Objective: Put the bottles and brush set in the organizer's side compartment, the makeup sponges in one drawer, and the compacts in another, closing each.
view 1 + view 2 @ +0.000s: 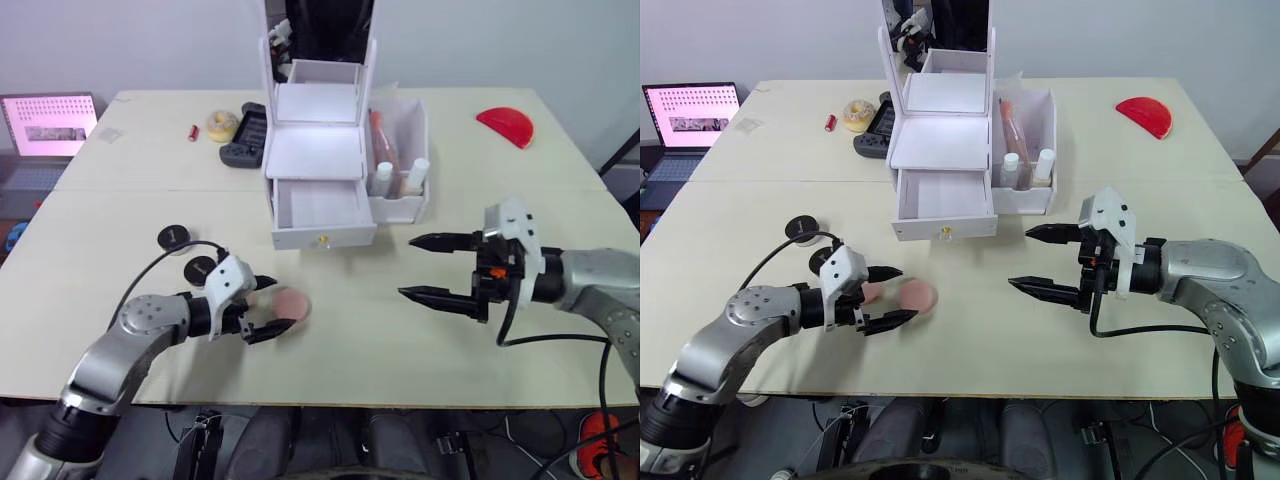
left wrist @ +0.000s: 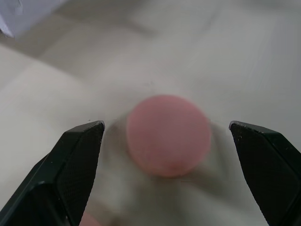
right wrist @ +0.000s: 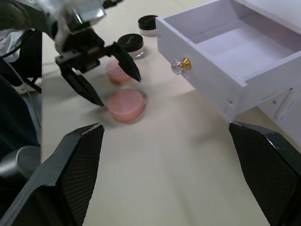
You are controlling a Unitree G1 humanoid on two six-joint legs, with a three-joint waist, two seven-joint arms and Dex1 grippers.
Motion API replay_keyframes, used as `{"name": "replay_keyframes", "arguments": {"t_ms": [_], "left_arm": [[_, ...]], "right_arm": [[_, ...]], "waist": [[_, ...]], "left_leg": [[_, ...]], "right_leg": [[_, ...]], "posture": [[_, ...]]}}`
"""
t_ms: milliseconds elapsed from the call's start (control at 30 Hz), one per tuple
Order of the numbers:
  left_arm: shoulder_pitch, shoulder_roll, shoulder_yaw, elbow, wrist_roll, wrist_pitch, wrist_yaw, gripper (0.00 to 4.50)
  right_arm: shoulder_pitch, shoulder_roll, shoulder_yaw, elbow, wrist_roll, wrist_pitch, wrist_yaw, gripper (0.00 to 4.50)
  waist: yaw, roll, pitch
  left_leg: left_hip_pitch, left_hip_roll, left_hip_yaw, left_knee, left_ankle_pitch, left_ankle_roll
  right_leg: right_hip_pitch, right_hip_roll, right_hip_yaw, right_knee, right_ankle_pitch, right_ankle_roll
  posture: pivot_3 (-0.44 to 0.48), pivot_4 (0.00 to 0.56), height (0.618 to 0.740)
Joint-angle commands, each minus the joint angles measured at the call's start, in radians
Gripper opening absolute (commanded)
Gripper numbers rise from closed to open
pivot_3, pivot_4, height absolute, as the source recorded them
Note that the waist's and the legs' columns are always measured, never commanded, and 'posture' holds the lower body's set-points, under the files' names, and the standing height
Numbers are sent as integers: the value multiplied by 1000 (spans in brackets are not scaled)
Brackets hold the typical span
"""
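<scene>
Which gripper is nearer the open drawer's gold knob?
Left. The right gripper, open, sits well off to the right of the knob; the left gripper, open around a pink sponge, is nearer.

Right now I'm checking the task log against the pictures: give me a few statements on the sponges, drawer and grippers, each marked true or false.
1. The left gripper has its jaws open around a pink sponge. True.
2. The organizer's bottom drawer is closed. False: it is pulled out and empty.
3. The right gripper holds a compact. False: its jaws are open and empty.
4. Bottles stand in the side compartment. True.
5. Both black compacts are in a drawer. False: they lie on the table.
</scene>
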Motion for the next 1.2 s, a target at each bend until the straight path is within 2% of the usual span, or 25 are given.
{"name": "replay_keyframes", "arguments": {"t_ms": [33, 333, 667, 800, 1000, 1200], "left_arm": [[-45, -22, -31, 36, 41, -48, -8, 4468], [-76, -65, -85, 118, 95, -76, -31, 4468], [-63, -85, -75, 105, 70, -8, -51, 4468], [-56, -85, -72, 95, 66, 4, -52, 2719], [-51, -70, -64, 67, 48, 16, -69, 2666], [-73, -21, 11, -7, -30, 41, -116, 2666]], "right_arm": [[-5, 12, -4, -42, 18, -3, -22, 4500], [-13, 22, -34, -43, 45, -5, -56, 4500], [-60, 80, -53, 20, 56, -72, -47, 4500], [-63, 92, -49, 46, 39, -96, -50, 4500], [-81, 91, -34, 57, 37, -101, -56, 4500], [-96, 94, -22, 67, 27, -103, -61, 4500]], "waist": [[1, 0, 0], [-1, 0, 0], [-1, 0, 0], [-1, 0, 0], [-1, 0, 0], [-1, 0, 0]], "left_leg": [[0, 0, 0, 0, 0, 0], [0, 0, 0, 0, 0, 0], [1, 0, 0, 0, 0, 0], [1, 0, 0, 0, 0, 0], [1, 0, 0, 0, 0, 0], [0, 0, -1, 0, 0, 0]], "right_leg": [[0, 0, 0, 0, 0, 0], [0, 0, 0, 0, 2, 3], [0, 0, 0, 0, 2, 3], [1, 0, 0, 0, 2, 3], [0, 0, 0, 0, 2, 3], [0, 0, 0, 1, 2, 3]], "posture": [[0, 150, 740], [0, 150, 740], [0, 150, 740], [0, 150, 740], [0, 150, 740], [0, 150, 740]]}}
